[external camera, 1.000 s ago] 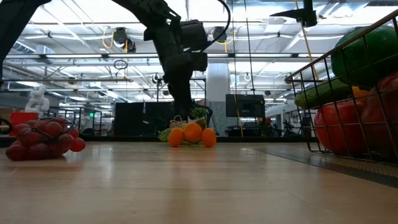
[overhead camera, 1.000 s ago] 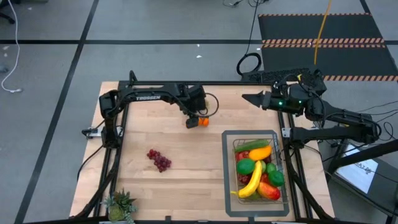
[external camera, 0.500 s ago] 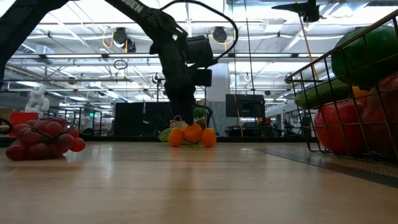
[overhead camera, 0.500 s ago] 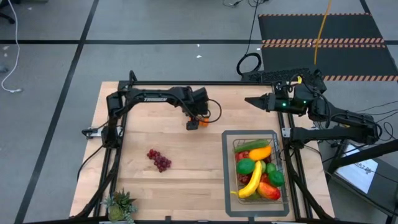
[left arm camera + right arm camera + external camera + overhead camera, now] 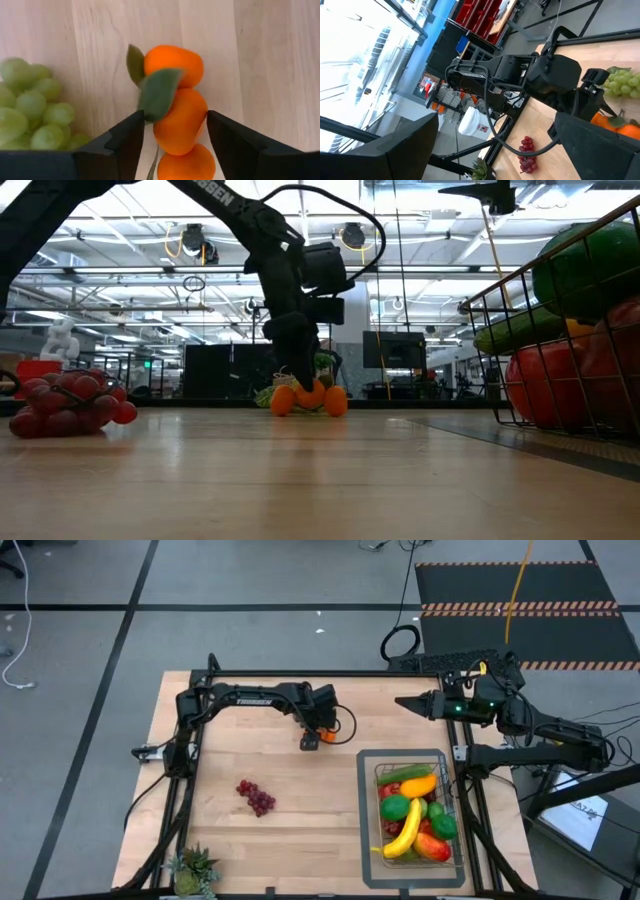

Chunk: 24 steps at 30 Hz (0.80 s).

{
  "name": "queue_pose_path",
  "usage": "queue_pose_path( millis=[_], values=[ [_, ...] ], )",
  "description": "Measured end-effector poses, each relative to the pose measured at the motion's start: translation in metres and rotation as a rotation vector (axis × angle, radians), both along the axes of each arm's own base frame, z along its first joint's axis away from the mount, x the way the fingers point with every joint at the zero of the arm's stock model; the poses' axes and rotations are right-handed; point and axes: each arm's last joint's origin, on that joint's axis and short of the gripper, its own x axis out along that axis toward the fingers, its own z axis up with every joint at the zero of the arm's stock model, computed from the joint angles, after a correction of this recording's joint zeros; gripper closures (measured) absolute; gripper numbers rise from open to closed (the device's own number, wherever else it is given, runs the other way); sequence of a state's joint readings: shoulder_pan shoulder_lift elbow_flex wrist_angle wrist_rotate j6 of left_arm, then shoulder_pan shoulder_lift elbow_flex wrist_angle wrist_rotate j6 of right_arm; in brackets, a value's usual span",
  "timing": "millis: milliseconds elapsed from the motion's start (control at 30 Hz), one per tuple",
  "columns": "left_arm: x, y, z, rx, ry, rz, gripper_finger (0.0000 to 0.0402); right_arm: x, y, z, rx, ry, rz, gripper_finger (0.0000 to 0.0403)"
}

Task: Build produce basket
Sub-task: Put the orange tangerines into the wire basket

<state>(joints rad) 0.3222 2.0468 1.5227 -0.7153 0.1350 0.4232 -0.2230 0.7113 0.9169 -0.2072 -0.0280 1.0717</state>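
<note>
A bunch of three oranges (image 5: pixel 176 105) with green leaves lies on the table toward its far edge; it also shows in the low view as oranges (image 5: pixel 310 396). My left gripper (image 5: pixel 176 145) is open and low over it, pointing down, with one finger on each side of the middle orange. In the high view my left gripper (image 5: pixel 312 737) hides most of the bunch. Green grapes (image 5: pixel 31 111) lie right beside the oranges. Red grapes (image 5: pixel 256 797) rest on the table's left half. The wire basket (image 5: pixel 415 812) holds several fruits. My right gripper (image 5: pixel 405 702) hangs open in the air beyond the basket. My left gripper comes at the middle orange (image 5: pixel 197 116) from above, pointing down, its fingers (image 5: pixel 227 142) close on either side. Whether a finger touches the orange or its leaf (image 5: pixel 156 92) I cannot tell. The bunch lies on the table.
The basket stands on a flat grey tray (image 5: pixel 368 840) at the table's right near side. A spiky potted plant (image 5: pixel 192 871) sits at the near left corner. Bare wood lies between the red grapes and the tray.
My left gripper has come down over the orange bunch, moving slightly toward the table's right, until its fingers stand astride the oranges. The oranges and both grape bunches have stayed where they were.
</note>
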Motion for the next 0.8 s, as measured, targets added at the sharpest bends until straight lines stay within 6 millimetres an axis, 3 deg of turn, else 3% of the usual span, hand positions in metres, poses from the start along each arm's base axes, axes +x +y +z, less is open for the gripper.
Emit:
queue_pose_path(
  millis=[367, 533, 800],
  values=[
    [0.0, 0.0, 0.0, 0.004, 0.0, -0.018, 0.025, 0.0, 0.0, 0.0, -0.013, 0.002, -0.007, 0.0011],
    [-0.001, 0.0, 0.001, -0.006, 0.004, 0.005, 0.026, 0.0, 0.0, 0.0, -0.014, 0.003, -0.007, 0.0011],
    [-0.008, -0.003, 0.031, -0.036, -0.058, 0.112, 0.0257, 0.0, 0.0, 0.0, -0.016, 0.005, -0.008, 0.0011]
  ],
)
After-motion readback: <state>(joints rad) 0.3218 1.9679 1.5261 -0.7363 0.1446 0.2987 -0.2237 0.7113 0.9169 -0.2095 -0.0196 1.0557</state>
